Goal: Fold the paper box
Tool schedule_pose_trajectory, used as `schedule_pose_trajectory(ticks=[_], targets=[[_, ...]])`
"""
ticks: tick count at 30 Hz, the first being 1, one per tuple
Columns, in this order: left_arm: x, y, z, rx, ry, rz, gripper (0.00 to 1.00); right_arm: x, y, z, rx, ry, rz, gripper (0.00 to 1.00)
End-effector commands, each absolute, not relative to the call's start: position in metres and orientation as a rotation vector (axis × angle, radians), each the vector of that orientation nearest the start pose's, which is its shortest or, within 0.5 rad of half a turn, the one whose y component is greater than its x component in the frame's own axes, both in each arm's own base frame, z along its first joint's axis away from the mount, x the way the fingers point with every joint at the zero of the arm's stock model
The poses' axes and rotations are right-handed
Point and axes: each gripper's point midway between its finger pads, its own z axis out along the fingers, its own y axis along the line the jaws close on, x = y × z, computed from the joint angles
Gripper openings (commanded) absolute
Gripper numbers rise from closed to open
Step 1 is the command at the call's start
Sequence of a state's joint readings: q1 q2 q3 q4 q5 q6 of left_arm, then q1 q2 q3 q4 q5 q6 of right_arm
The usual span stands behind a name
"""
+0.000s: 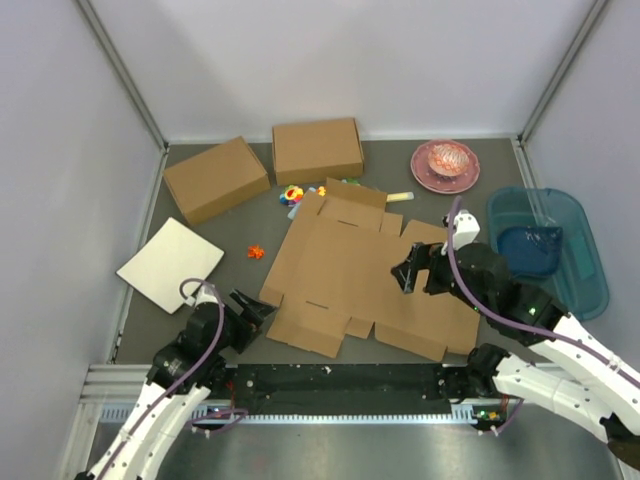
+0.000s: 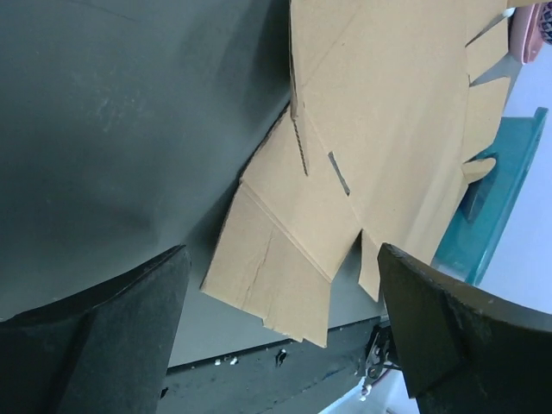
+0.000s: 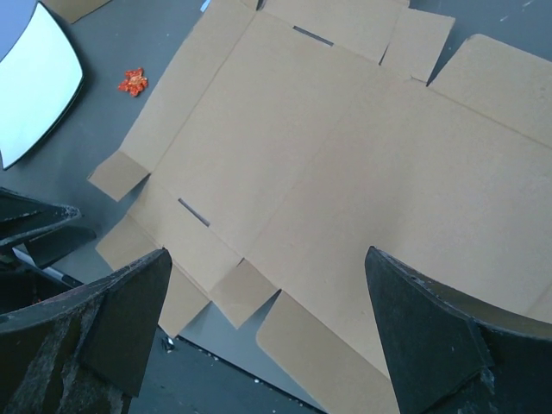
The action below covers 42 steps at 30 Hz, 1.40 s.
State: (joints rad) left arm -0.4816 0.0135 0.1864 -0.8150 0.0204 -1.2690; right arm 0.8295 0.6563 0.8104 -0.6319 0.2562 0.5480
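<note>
The paper box (image 1: 350,280) lies unfolded as a flat brown die-cut sheet in the middle of the dark grey surface (image 1: 230,240), its flaps and slots spread out and none of its walls raised. Its near edge runs close to the arms' bases, and a small flap at its far edge is creased slightly upward.

The left pincer (image 1: 262,315) sits low at the sheet's near-left corner, its jaws spread wide and grasping nothing. In the left wrist view the corner flaps of the paper box (image 2: 388,129) show between and beyond the parted fingers of the left pincer (image 2: 283,259); whether either finger touches the cardboard cannot be told.

The right pincer (image 1: 406,277) hangs over the right half of the sheet, also released and empty. Its wrist camera looks down between the parted fingers of the right pincer (image 3: 267,259) onto the broad central panel of the paper box (image 3: 345,172).

Beyond the sheet, two fully formed cardboard boxes (image 1: 216,178) stand near the back wall, one angled at the left and the other (image 1: 317,150) beside it. Small colourful toys (image 1: 292,195) lie just off the sheet's far edge, and an orange scrap (image 1: 256,251) rests near its left side. An off-white square board (image 1: 170,264) lies flat at the far left. A pink dish (image 1: 445,165) sits at the back right, with a teal plastic tub (image 1: 590,260) along the right edge.
</note>
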Motion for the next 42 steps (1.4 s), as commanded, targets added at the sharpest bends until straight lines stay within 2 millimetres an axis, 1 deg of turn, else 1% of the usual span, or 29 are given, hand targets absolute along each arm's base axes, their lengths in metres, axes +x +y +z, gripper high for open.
schedule_pose_trajectory(ticks=[1,5,6,7,10,11,12,14,15,17,19,20,23,29,32,33,35,36,38,39,40,41,42], targets=[[0.12,-0.122,0.026,-0.98,2.328,-0.919,0.94,0.187,0.177,0.232,-0.104,2.054,0.654,0.95],[0.121,-0.135,0.017,-0.949,2.359,-0.986,0.89,0.187,0.18,0.226,-0.115,2.073,0.65,0.95],[0.121,-0.137,0.017,-0.939,2.36,-1.004,0.87,0.188,0.18,0.224,-0.113,2.079,0.646,0.95],[0.12,-0.137,0.014,-0.937,2.379,-0.989,0.87,0.188,0.18,0.223,-0.114,2.08,0.645,0.95],[0.126,-0.138,0.014,-0.897,2.38,-0.972,0.85,0.189,0.181,0.221,-0.115,2.083,0.64,0.95],[0.126,-0.137,0.011,-0.898,2.397,-0.943,0.85,0.19,0.181,0.222,-0.114,2.08,0.64,0.95],[0.134,-0.138,0.016,-0.884,2.364,-0.947,0.85,0.19,0.182,0.22,-0.117,2.084,0.638,0.95],[0.138,-0.136,0.013,-0.882,2.383,-0.899,0.84,0.19,0.183,0.219,-0.123,2.091,0.637,0.95],[0.146,-0.138,0.019,-0.872,2.355,-0.907,0.84,0.19,0.184,0.217,-0.127,2.097,0.636,0.95],[0.154,-0.134,0.019,-0.875,2.356,-0.841,0.85,0.191,0.183,0.218,-0.126,2.093,0.632,0.95],[0.165,-0.133,0.027,-0.869,2.317,-0.825,0.86,0.19,0.182,0.216,-0.126,2.093,0.627,0.95],[0.172,-0.129,0.03,-0.883,2.295,-0.787,0.86,0.191,0.181,0.217,-0.124,2.09,0.623,0.95],[0.188,-0.126,0.04,-0.88,2.242,-0.745,0.83,0.19,0.18,0.217,-0.127,2.086,0.621,0.95],[0.21,-0.12,0.054,-0.852,2.175,-0.678,0.79,0.19,0.177,0.216,-0.131,2.08,0.61,0.95],[0.216,-0.12,0.052,-0.834,2.191,-0.646,0.78,0.191,0.177,0.215,-0.137,2.081,0.6,0.95],[0.221,-0.122,0.054,-0.828,2.182,-0.649,0.77,0.191,0.177,0.214,-0.135,2.084,0.596,0.95],[0.225,-0.123,0.052,-0.812,2.196,-0.633,0.73,0.192,0.177,0.213,-0.137,2.089,0.592,0.96],[0.232,-0.126,0.057,-0.798,2.176,-0.653,0.72,0.192,0.177,0.212,-0.136,2.091,0.588,0.96],[0.236,-0.132,0.058,-0.751,2.199,-0.661,0.65,0.192,0.177,0.211,-0.142,2.093,0.588,0.95],[0.238,-0.135,0.061,-0.724,2.211,-0.661,0.58,0.191,0.176,0.211,-0.143,2.089,0.592,0.95],[0.239,-0.136,0.063,-0.695,2.218,-0.656,0.55,0.19,0.175,0.211,-0.143,2.089,0.587,0.95],[0.242,-0.139,0.07,-0.672,2.21,-0.67,0.45,0.19,0.174,0.214,-0.14,2.075,0.595,0.95],[0.243,-0.141,0.075,-0.648,2.205,-0.679,0.41,0.189,0.173,0.217,-0.139,2.068,0.597,0.95]])
